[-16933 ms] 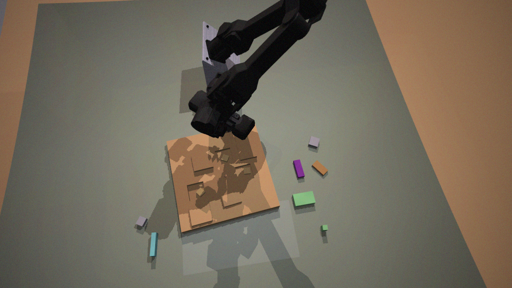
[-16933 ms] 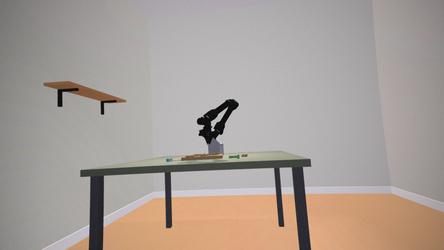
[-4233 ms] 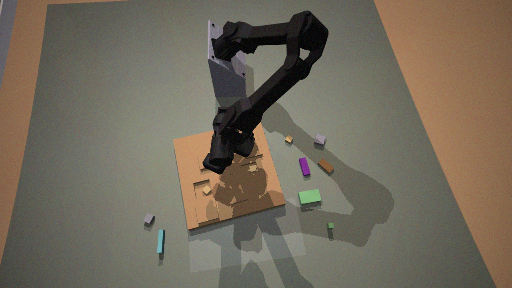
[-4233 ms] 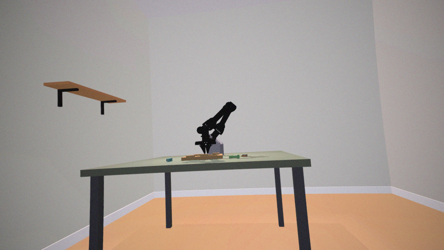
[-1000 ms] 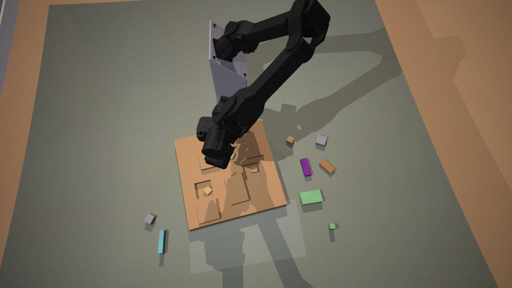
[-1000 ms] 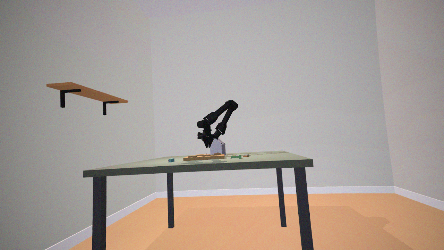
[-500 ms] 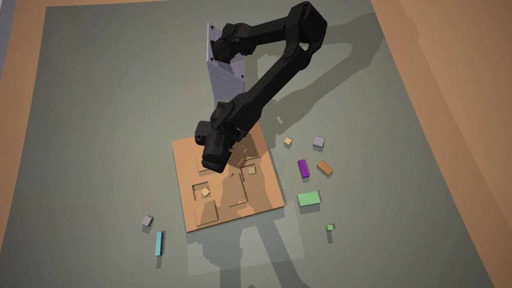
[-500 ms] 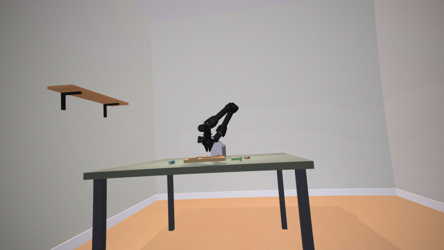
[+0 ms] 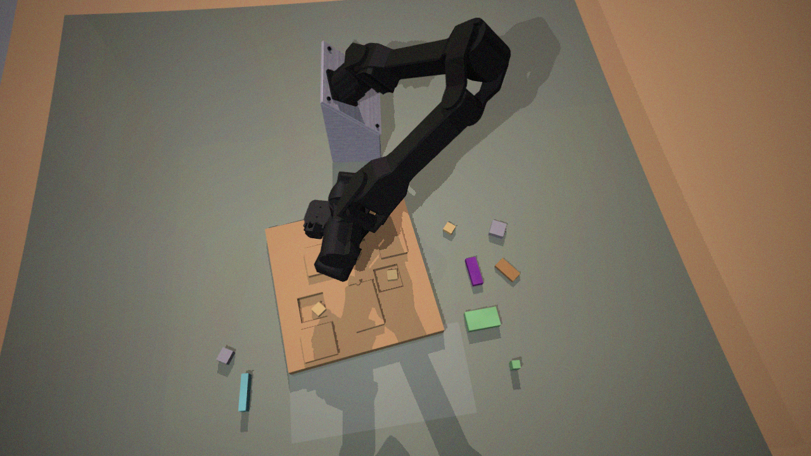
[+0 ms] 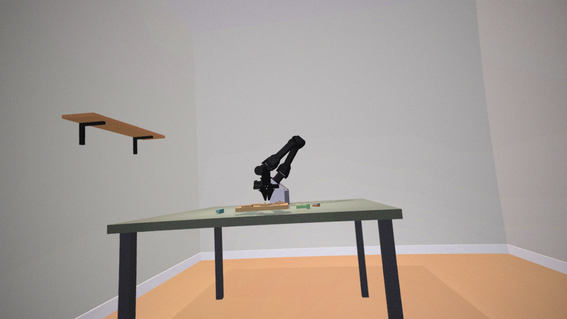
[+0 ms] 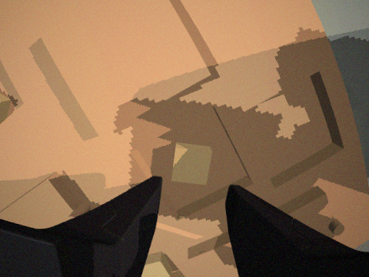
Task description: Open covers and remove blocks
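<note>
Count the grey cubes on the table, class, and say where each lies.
2 in the top view: one right of the puzzle board, one beyond its lower-left corner. The arm may hide more.

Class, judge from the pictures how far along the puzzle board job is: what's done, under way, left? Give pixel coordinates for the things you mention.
Done: at least two wells stand open, each showing a pale block (image 9: 319, 309) (image 9: 392, 274).
In hand: nothing; the gripper (image 10: 266, 199) (image 11: 194, 182) hovers parted above the board (image 9: 283, 340) (image 10: 261, 208).
Left: lifting those blocks onto the table. The arm hides other wells.
</note>
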Robot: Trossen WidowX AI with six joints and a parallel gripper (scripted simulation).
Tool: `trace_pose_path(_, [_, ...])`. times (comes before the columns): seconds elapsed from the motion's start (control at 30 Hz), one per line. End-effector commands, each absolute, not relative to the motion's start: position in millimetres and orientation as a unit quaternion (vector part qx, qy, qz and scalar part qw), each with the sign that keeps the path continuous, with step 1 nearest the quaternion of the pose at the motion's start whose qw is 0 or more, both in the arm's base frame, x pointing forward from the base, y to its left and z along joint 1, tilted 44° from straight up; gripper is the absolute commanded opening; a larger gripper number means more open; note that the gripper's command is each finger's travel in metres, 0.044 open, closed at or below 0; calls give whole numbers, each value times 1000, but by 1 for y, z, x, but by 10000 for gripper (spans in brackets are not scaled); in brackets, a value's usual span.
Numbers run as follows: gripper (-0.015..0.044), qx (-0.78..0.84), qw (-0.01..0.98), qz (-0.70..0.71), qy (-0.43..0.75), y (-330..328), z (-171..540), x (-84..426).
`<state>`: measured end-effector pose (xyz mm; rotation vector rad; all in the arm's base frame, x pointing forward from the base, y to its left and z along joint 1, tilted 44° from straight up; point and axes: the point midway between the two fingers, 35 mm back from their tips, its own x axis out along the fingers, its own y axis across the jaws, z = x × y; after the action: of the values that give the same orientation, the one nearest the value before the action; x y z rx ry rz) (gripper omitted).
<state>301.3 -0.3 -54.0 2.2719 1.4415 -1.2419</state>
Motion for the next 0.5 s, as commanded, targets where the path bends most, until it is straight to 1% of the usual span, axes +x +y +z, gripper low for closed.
trace_pose_path(0.0, [144,765,86,-416,484,1,-54,302])
trace_pose_path(0.47, [144,765,86,-416,484,3,-56,302])
